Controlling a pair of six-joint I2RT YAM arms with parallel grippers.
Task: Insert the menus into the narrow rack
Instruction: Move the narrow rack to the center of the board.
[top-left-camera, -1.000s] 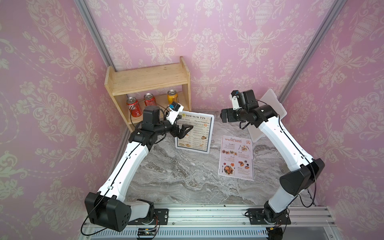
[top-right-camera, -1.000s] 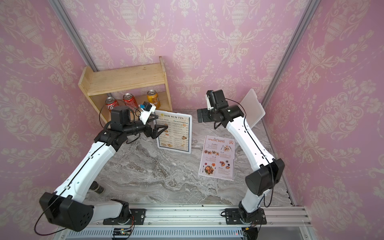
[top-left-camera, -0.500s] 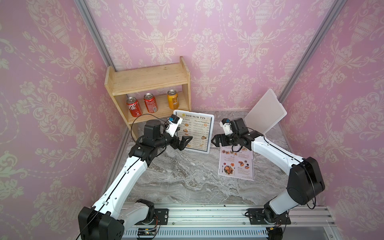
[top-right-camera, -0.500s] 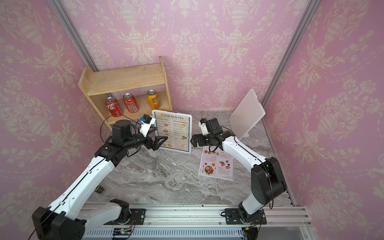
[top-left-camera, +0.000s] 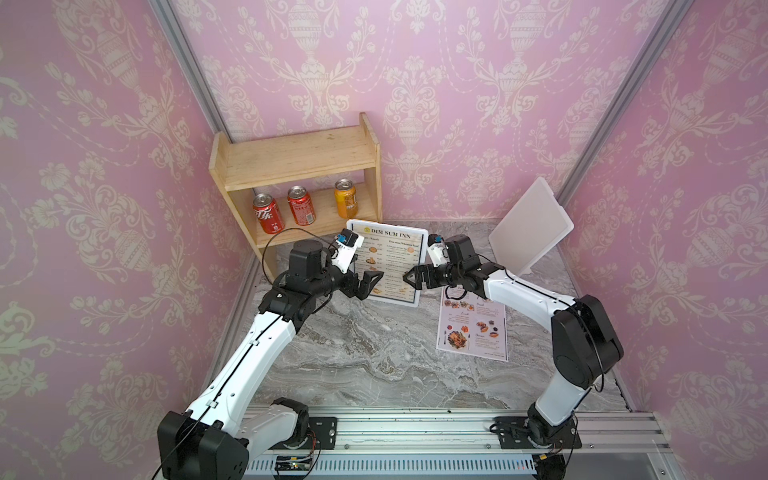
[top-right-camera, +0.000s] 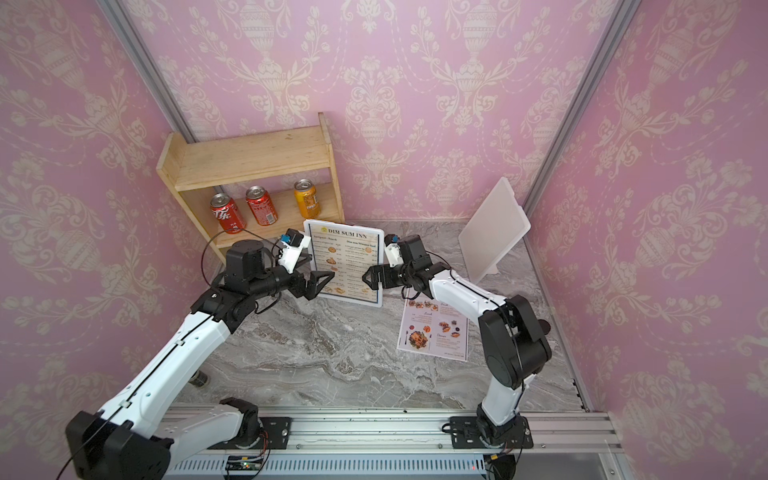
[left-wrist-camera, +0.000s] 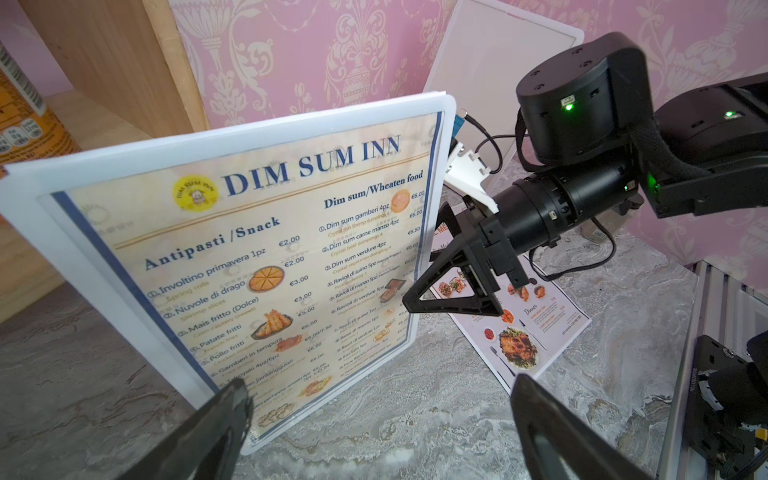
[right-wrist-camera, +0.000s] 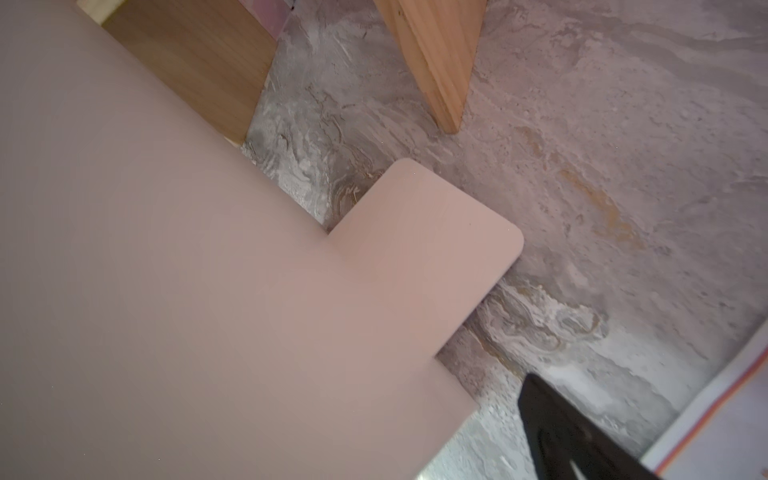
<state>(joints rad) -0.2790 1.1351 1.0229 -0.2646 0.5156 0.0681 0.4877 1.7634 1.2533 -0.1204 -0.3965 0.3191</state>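
Note:
The blue-bordered "DIM SUM INN" menu (top-left-camera: 390, 262) (top-right-camera: 347, 257) (left-wrist-camera: 270, 257) stands upright on a white footed board, just in front of the narrow wooden rack (top-left-camera: 299, 160) (top-right-camera: 249, 158). The pale food-photo menu (top-left-camera: 473, 328) (top-right-camera: 434, 332) (left-wrist-camera: 532, 328) lies flat on the marble to its right. My left gripper (top-left-camera: 372, 284) (left-wrist-camera: 378, 399) hangs open at the standing menu's lower left front, holding nothing. My right gripper (top-left-camera: 411, 277) (left-wrist-camera: 424, 266) is open and straddles that board's right edge. In the right wrist view only one of its fingers (right-wrist-camera: 573, 440) shows; the board's back hides the other.
Three drink cans (top-left-camera: 301, 205) stand on the rack's lower shelf. A bare white board (top-left-camera: 528, 224) leans at the back right corner. Pink walls close in on three sides. The metal rail (top-left-camera: 415, 428) with both arm bases runs along the front edge.
The right arm has come down and inward. The right gripper swung from high at the back to the standing menu's right edge. The left gripper dropped lower in front of the menu.

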